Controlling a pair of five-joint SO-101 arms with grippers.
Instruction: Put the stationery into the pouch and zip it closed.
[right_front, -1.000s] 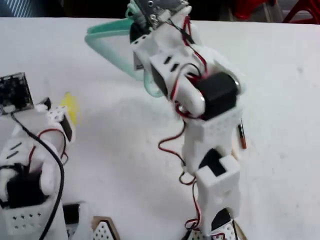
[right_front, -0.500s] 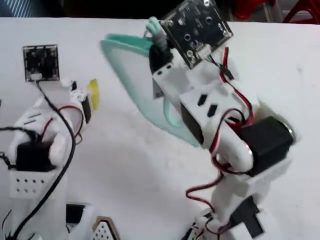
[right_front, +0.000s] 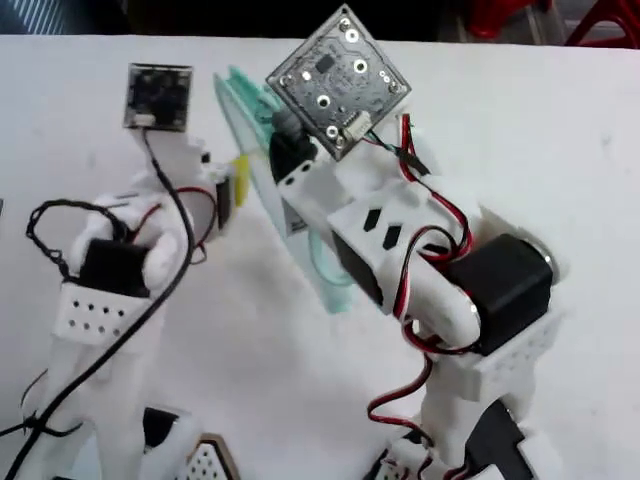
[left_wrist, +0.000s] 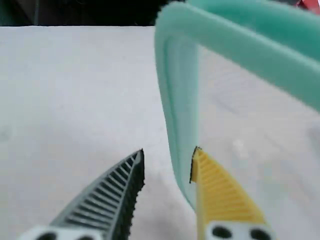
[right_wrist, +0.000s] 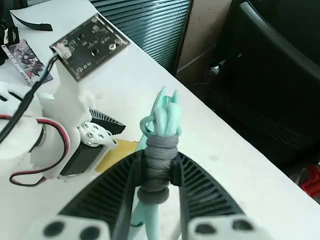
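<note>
The teal-rimmed pouch (right_front: 265, 190) is lifted and stands tilted on edge in the middle of the white table (right_front: 560, 120). My right gripper (right_front: 288, 140) is shut on its grey-wrapped zip pull (right_wrist: 158, 150), with the black fingers (right_wrist: 197, 185) pressed against both sides and the teal tab sticking out past them. My left gripper (right_front: 232, 190) is at the pouch's rim. In the left wrist view it (left_wrist: 167, 152) stands open, and the teal rim (left_wrist: 180, 115) runs between the grey finger and the yellow finger (left_wrist: 217, 195), close to the yellow one.
Both arms stand close together over the table's middle, the left gripper (right_wrist: 107, 132) just beside my right one. A printed card (right_wrist: 20, 50) lies far off on the table. Dark chairs (right_wrist: 270, 75) and blinds stand beyond the table's edge.
My right arm has swung the pouch leftward and tipped it up on edge. My left arm has come forward and to the right, up to the pouch's rim.
</note>
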